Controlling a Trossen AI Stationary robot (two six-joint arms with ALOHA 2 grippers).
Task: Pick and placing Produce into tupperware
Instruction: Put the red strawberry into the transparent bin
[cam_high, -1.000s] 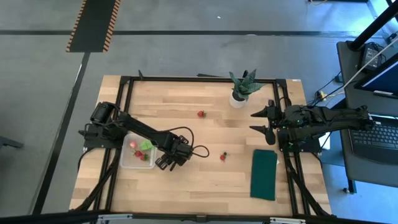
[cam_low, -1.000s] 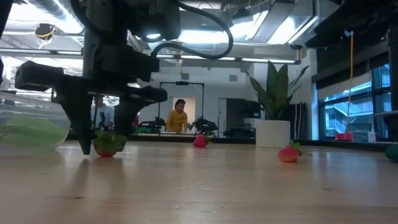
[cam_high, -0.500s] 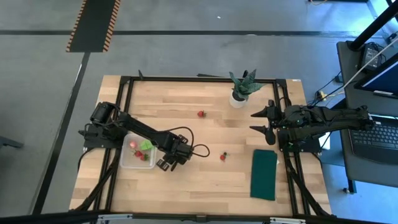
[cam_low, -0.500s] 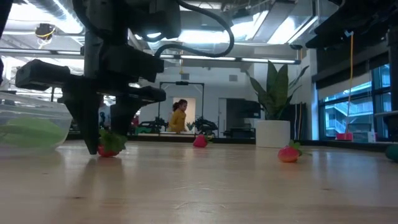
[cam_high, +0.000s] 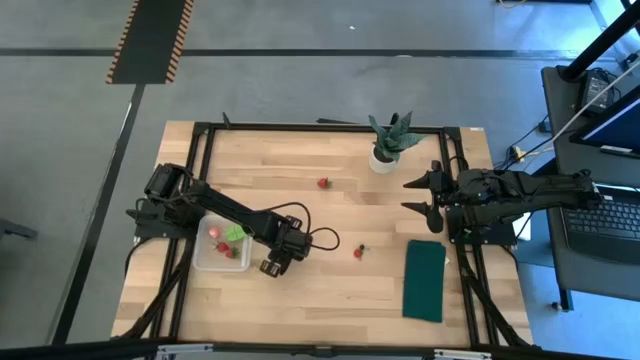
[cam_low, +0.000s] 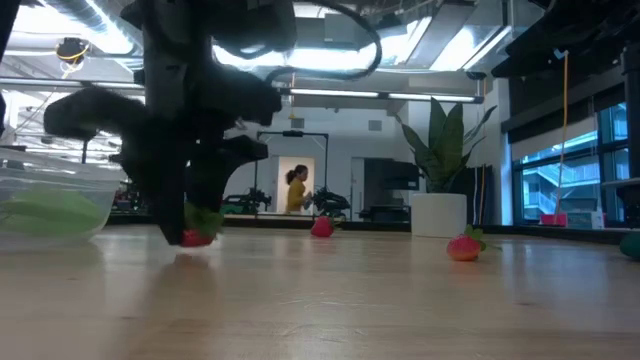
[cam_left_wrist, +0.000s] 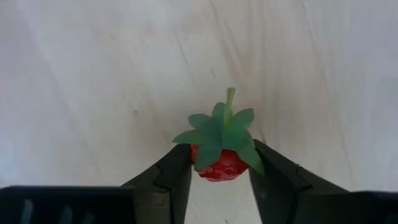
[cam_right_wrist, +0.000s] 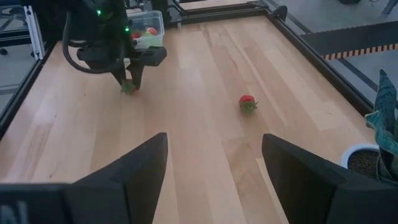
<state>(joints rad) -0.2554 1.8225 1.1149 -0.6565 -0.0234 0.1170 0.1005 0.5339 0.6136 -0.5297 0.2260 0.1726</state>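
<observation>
A small red strawberry with a green top (cam_left_wrist: 219, 149) lies on the wooden table just right of the tupperware (cam_high: 205, 262). My left gripper (cam_high: 270, 266) points down over it and is shut on it. The clear tupperware holds red pieces and a light green leafy piece (cam_high: 235, 233). Two more strawberries lie loose on the table, one far (cam_high: 323, 183) and one toward the right (cam_high: 358, 252). My right gripper (cam_high: 407, 196) waits open at the table's right edge, above the table. My left gripper pinches the strawberry's red body (cam_left_wrist: 214, 169) between its two fingers (cam_left_wrist: 174, 174), one on each side. The fingers come from above, pointing down. The green top (cam_left_wrist: 224, 127) sticks out past the fingers. In the low view the strawberry (cam_low: 197, 236) sits at the table's surface.
A spiky potted plant (cam_high: 388, 143) stands at the far edge. A dark green cloth (cam_high: 425, 280) lies flat at the near right. Bare wood stretches between the tupperware and the cloth. A black frame (cam_high: 200, 130) runs round the table.
My left gripper has rolled about its pointing line above the strawberry and its fingers have closed in on the fruit from both sides. The strawberry has shifted a little along the table with them. My right arm has kept still.
</observation>
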